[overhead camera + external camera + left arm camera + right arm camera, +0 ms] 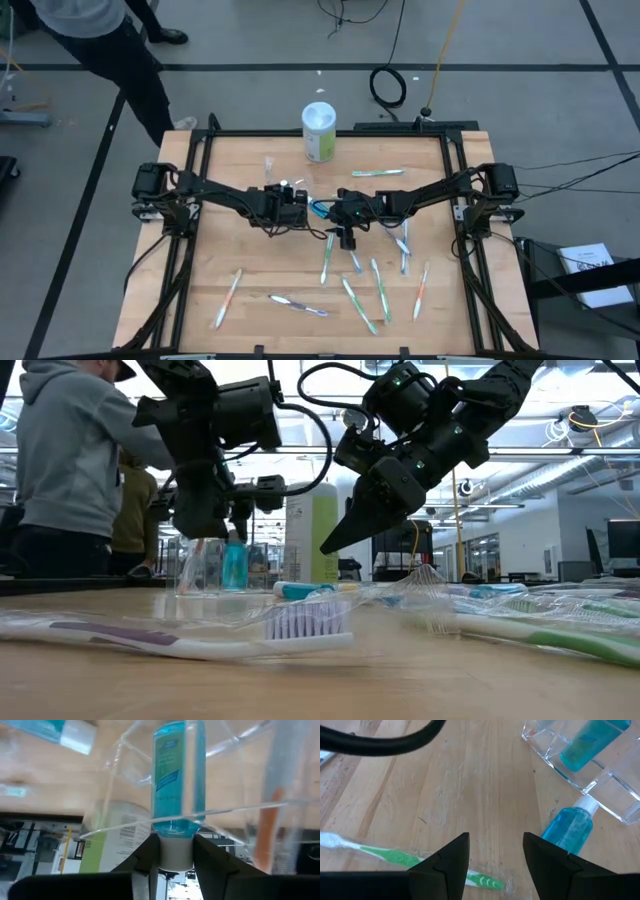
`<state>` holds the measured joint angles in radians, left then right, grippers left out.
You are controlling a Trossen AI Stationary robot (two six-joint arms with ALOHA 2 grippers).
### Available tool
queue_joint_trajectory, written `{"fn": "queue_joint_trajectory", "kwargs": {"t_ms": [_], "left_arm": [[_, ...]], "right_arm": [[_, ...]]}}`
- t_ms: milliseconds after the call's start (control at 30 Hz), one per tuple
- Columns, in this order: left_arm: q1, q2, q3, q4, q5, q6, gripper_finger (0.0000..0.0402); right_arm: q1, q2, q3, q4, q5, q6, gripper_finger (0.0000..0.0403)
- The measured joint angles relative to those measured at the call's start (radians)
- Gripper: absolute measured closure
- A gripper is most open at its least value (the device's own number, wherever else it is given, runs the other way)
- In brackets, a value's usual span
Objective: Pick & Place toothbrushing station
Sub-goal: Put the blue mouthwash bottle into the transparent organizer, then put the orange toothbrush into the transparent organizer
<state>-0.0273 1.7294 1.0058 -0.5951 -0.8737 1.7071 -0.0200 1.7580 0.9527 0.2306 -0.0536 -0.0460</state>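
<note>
Pale wooden desk [250, 320] in a black frame, with bare wood along its left edge and near-left corner; slim toothbrushes [380, 292] lie scattered toward the near-right. Left gripper [176, 851], reaching to the desk's centre, is clamped on the white cap of a small blue tube [176, 780] standing inside a clear plastic container [235, 775]. Right gripper [494, 851], hovering at centre with fingers parted and empty, hangs above a green-handled toothbrush [395, 857]; a second small blue tube [572, 825] lies just beside the container. Both arms stretch inward, meeting mid-desk.
</note>
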Motion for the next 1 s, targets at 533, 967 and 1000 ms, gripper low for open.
{"fn": "queue_joint_trajectory", "kwargs": {"t_ms": [533, 967, 1000], "left_arm": [[-0.018, 0.0, 0.0, 0.084, -0.035, -0.066, 0.0209], [-0.04, -0.095, 0.0, 0.122, -0.014, -0.302, 0.0251], [-0.041, -0.116, -0.001, 0.121, 0.004, -0.343, 0.0253]], "right_arm": [[0.0, 0.0, 0.0, -0.004, 0.0, 0.0, 0.0222], [0.0, 0.0, 0.0, -0.018, 0.0, 0.0, 0.0222], [0.0, 0.0, 0.0, -0.019, 0.0, 0.0, 0.0222]]}}
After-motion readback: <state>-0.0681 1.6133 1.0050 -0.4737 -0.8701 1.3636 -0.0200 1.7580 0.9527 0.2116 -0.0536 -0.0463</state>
